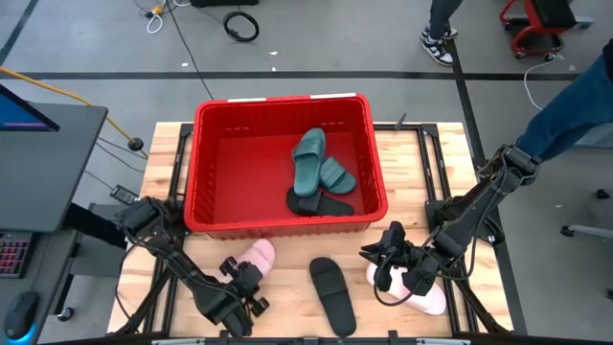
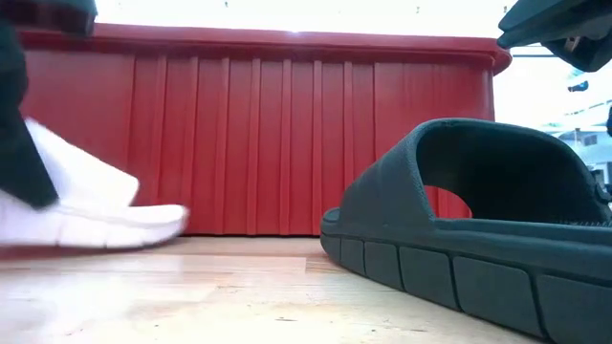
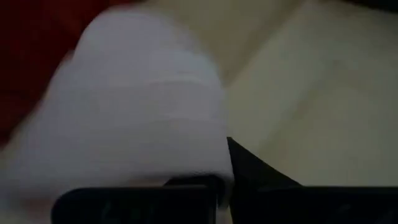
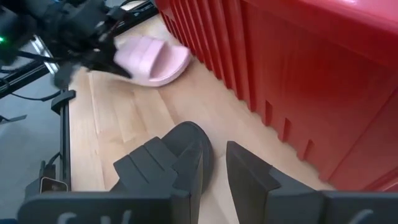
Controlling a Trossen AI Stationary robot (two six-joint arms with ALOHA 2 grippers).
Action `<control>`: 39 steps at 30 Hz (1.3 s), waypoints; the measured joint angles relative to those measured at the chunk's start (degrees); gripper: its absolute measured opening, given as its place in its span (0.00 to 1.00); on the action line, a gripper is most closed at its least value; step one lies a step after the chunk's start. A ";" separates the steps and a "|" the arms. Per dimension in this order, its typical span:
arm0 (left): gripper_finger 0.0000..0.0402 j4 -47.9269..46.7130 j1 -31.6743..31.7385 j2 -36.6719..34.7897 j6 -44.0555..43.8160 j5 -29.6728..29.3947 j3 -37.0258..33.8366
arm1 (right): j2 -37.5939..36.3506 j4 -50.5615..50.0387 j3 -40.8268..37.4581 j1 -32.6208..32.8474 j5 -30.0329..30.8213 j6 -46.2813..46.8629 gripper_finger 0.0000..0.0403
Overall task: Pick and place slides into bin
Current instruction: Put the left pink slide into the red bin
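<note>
The red bin [image 1: 203, 163] stands at the table's far middle and holds two dark green slides [image 1: 314, 158] and a black slide [image 1: 316, 203]. My left gripper [image 1: 246, 275] is shut on a pale pink slide [image 1: 259, 255] just in front of the bin; the slide also shows in the right wrist view [image 4: 152, 57]. A black slide [image 1: 332, 292] lies sole down near the front edge. My right gripper [image 1: 381, 257] is slightly open and empty, to the right of the black slide, whose tip [image 4: 189, 140] shows past its fingers. The second pink slide [image 1: 428, 297] lies under my right arm. My left gripper holds the pink slide by its near end [image 4: 124, 59], the end away from the bin, coming from the table's near left. The slide points toward the bin, roughly level and low [image 2: 96, 215]. Whether its far end rests on the table, I cannot tell.
The bin's red wall [image 2: 258, 143] rises right behind the two loose slides. A person's blue trouser leg shows at the far right. A dark monitor stand [image 1: 48, 163] is off the table's left edge. Bare wood lies between the pink and black slides.
</note>
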 joint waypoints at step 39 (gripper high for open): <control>0.03 -9.68 48.38 -1.16 80.71 18.12 47.19 | 0.02 -0.50 0.02 0.00 4.42 -0.09 0.20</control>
